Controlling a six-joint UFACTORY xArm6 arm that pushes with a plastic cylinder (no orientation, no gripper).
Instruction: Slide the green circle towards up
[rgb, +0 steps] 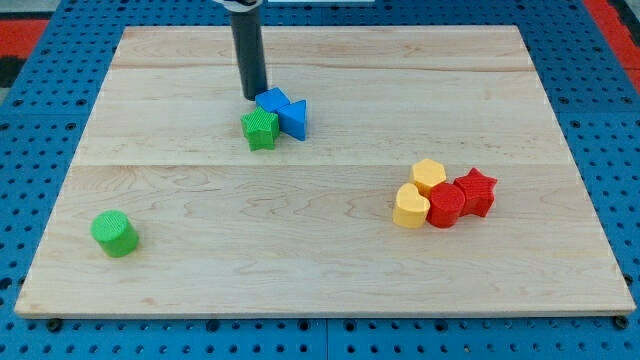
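The green circle (115, 233) lies near the view's bottom left of the wooden board (320, 260), on its own. My tip (254, 96) stands at the view's upper middle, far up and right of the green circle. It touches or nearly touches the upper left of a blue block (271, 101). A blue triangle (294, 118) sits to the right of that block, and a green star sits just below them.
At the view's right is a tight cluster: a yellow hexagon (429, 176), a yellow heart (410, 207), a red circle (446, 206) and a red star (476, 191). A blue pegboard (30, 130) surrounds the board.
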